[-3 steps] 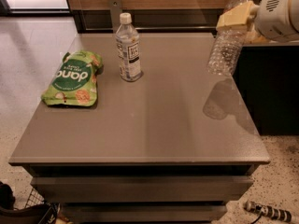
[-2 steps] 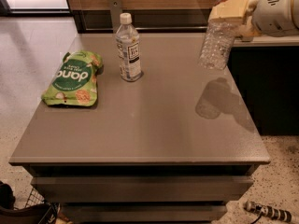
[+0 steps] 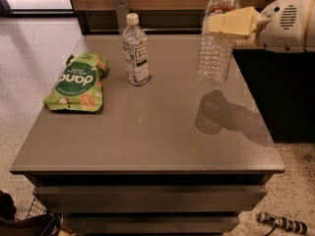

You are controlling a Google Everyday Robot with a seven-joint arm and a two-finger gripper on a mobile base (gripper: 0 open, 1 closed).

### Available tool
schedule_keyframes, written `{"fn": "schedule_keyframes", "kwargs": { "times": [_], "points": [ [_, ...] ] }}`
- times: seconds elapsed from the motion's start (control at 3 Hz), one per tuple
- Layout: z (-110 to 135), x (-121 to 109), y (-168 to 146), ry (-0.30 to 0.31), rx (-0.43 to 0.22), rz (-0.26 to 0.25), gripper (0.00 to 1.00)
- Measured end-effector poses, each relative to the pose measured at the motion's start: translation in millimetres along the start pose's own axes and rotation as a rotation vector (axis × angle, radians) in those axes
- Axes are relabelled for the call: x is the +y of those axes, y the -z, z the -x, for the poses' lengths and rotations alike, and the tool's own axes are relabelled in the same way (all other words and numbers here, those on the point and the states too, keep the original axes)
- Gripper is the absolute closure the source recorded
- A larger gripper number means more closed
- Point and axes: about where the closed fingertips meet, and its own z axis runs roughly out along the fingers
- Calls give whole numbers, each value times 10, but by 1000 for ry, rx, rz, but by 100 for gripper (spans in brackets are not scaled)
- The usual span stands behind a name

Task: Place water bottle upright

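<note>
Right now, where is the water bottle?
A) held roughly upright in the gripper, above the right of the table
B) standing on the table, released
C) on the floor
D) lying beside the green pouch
A: the gripper is shut on the water bottle near its shoulder, and the bottle's base hangs clear of the table, with its shadow below it.
</note>
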Motion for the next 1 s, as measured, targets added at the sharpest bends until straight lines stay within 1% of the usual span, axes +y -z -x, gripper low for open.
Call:
{"fn": "schedule_keyframes", "kwargs": {
  "times": [0.33, 0.67, 1.0],
  "points": [
    [-278, -33, -35, 179, -23, 31, 100],
    [-361, -81, -27, 291, -92, 33, 100],
    [-409, -115, -16, 393, -158, 62, 100]
  ]
}}
